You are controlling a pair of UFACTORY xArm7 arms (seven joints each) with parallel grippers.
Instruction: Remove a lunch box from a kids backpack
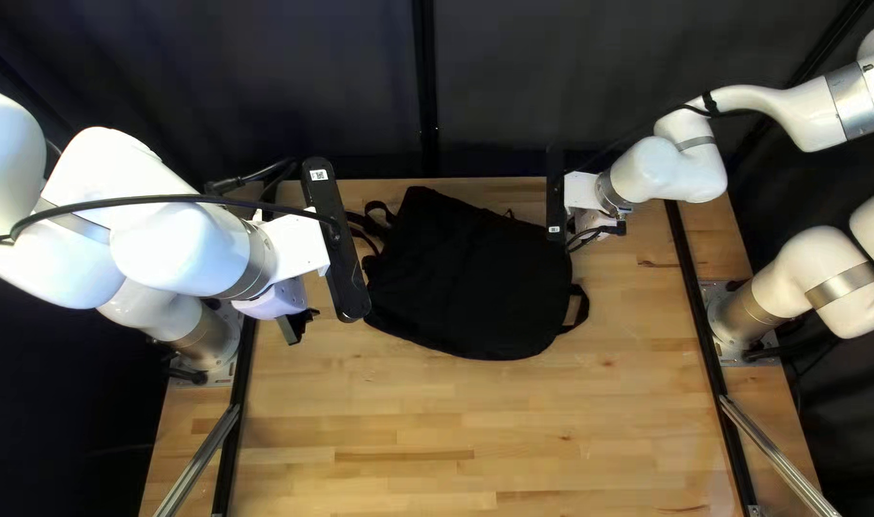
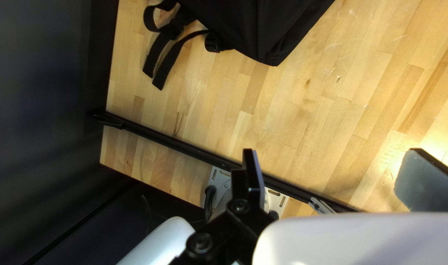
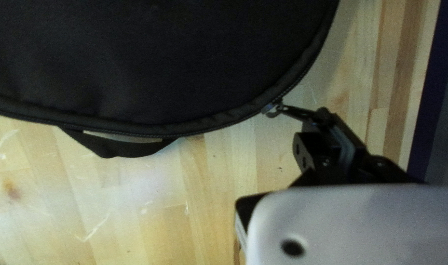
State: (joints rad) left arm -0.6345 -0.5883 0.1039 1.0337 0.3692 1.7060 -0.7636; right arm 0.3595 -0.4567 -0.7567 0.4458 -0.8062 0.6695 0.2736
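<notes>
A black backpack lies flat in the middle of the table, its straps trailing toward my left arm. The lunch box shows in no view. My right gripper sits at the backpack's far right corner, shut on the zipper pull. The pull stretches taut from the slider on the bag's curved zipped edge. My left gripper hangs open over bare wood beside the backpack's left side, holding nothing, with its fingers wide apart.
A black rail runs along the table's left side by my left arm's base plate. Another rail borders the right side. Bare wood stretches from the backpack to the near edge.
</notes>
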